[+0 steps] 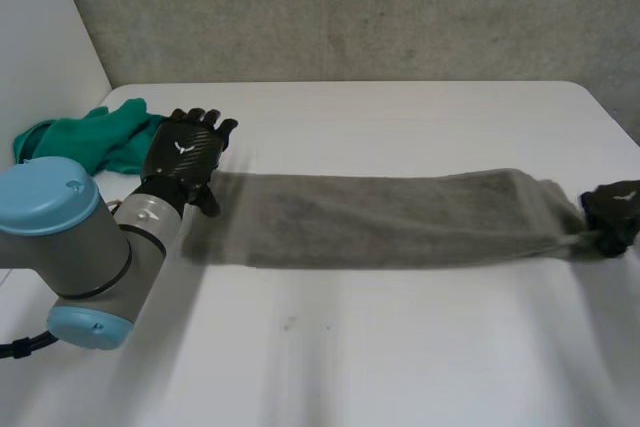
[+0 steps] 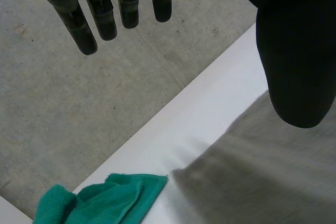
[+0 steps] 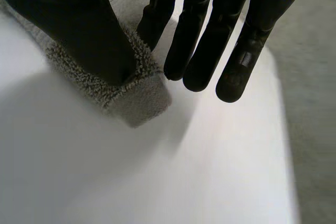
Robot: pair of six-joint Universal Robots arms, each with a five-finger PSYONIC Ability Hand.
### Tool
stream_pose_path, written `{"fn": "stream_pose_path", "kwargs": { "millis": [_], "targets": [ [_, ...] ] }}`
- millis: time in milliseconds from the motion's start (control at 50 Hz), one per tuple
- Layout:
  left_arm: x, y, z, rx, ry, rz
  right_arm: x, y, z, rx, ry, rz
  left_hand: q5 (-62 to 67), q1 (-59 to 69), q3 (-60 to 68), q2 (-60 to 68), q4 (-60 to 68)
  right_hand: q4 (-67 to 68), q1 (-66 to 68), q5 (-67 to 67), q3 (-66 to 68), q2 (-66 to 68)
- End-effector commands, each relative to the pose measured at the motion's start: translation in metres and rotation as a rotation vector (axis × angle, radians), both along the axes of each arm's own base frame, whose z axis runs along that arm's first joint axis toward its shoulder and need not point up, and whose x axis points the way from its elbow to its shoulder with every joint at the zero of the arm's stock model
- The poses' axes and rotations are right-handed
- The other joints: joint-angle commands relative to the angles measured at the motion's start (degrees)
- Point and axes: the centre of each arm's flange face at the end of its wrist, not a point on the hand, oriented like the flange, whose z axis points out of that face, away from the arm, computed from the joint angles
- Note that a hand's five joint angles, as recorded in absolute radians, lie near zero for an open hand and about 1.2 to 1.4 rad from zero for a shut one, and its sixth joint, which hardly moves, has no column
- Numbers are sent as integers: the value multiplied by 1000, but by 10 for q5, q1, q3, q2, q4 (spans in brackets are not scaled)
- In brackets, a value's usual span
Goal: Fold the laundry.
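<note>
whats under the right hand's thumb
A corner of the grey towel, pinched between the right hand's thumb and a finger, with the white table below it. The thumb covers the patch of towel it presses on.

Counter: white counter (image 1: 400, 347), smooth and plain, with a rounded far right corner.
Grey towel: a long grey towel (image 1: 380, 219) stretched in a narrow band across the counter's middle, from its left side to its right edge.
Green cloth: a crumpled green cloth (image 1: 90, 137) at the far left corner, just beside the towel's left end.
</note>
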Motion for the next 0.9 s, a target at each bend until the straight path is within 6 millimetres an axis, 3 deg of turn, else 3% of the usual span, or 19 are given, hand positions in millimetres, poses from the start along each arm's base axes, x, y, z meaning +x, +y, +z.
{"fn": "stream_pose_path", "kwargs": {
  "millis": [20, 140, 200, 220, 240, 300, 320, 380, 440, 460, 480, 540, 640, 700, 760, 780, 840, 860, 900],
  "targets": [
    [1, 1, 3, -4, 3, 2, -70, -23, 31, -84, 300, -140, -26, -7, -21, -17, -16, 119, 240, 140, 123, 126],
    [1, 2, 2, -1, 2, 2, -75, -34, 48, -133, 397, -181, -26, -7, -21, -17, -16, 119, 240, 140, 123, 126],
    [1, 2, 2, -1, 2, 4, -44, -38, 63, -209, 389, -108, -26, -7, -21, -17, -16, 119, 240, 140, 123, 126],
    [1, 2, 3, -3, 2, 4, -31, -37, 69, -237, 383, -79, -26, -7, -21, -17, -16, 119, 240, 140, 123, 126],
    [1, 2, 3, -3, 2, 4, -2, -34, 79, -294, 367, -11, -26, -7, -21, -17, -16, 119, 240, 140, 123, 126],
    [2, 1, 3, -4, 3, 7, 44, -23, 94, -378, 333, 109, -26, -7, -21, -17, -16, 119, 240, 140, 123, 126],
    [2, 1, 4, -6, 3, 7, 76, -12, 101, -425, 312, 200, -26, -7, -21, -17, -16, 119, 240, 140, 123, 126],
    [2, 2, 7, -13, 6, 7, 140, 21, 107, -490, 257, 420, -26, -7, -21, -17, -16, 119, 240, 140, 123, 126],
    [3, 2, 8, -14, 6, 9, 182, 53, 105, -516, 224, 590, -26, -7, -21, -17, -16, 119, 240, 140, 123, 126],
    [3, 2, 8, -14, 6, 9, 207, 76, 101, -523, 199, 702, -26, -7, -21, -17, -16, 119, 240, 140, 123, 126],
    [3, 2, 8, -16, 7, 9, 218, 87, 97, -522, 186, 754, -26, -7, -21, -17, -16, 119, 240, 140, 123, 126],
    [4, 3, 10, -19, 8, 10, 253, 125, 73, -483, 145, 934, -26, -7, -21, -17, -16, 119, 240, 140, 123, 126],
    [4, 5, 8, -11, 5, 7, 280, 168, 35, -398, 112, 1115, -26, -7, -21, -17, -16, 119, 240, 140, 123, 126],
    [3, 6, 8, -11, 5, 4, 286, 179, 11, -339, 122, 1153, -26, -7, -21, -17, -16, 119, 240, 140, 123, 126],
    [2, 6, 7, -10, 5, 1, 287, 180, 0, -315, 133, 1158, -26, -7, -21, -17, -16, 119, 240, 140, 123, 126],
    [2, 6, 8, -11, 5, 1, 286, 176, 0, -309, 138, 1139, -26, -7, -21, -17, -16, 49, 170, 71, 54, 57],
    [1, 5, 8, -16, 7, -1, 284, 172, 7, -310, 122, 1105, -26, -7, -21, -17, -16, -500, -379, -478, -495, -492],
    [1, 4, 8, -17, 8, -2, 284, 171, 17, -320, 101, 1073, -26, -7, -21, -17, -16, -581, -460, -560, -577, -574],
    [-4, 6, 12, -27, 12, -18, 281, 165, 30, -317, 55, 1019, -26, -7, -21, -17, -16, -581, -460, -560, -577, -574]
  ]
}}
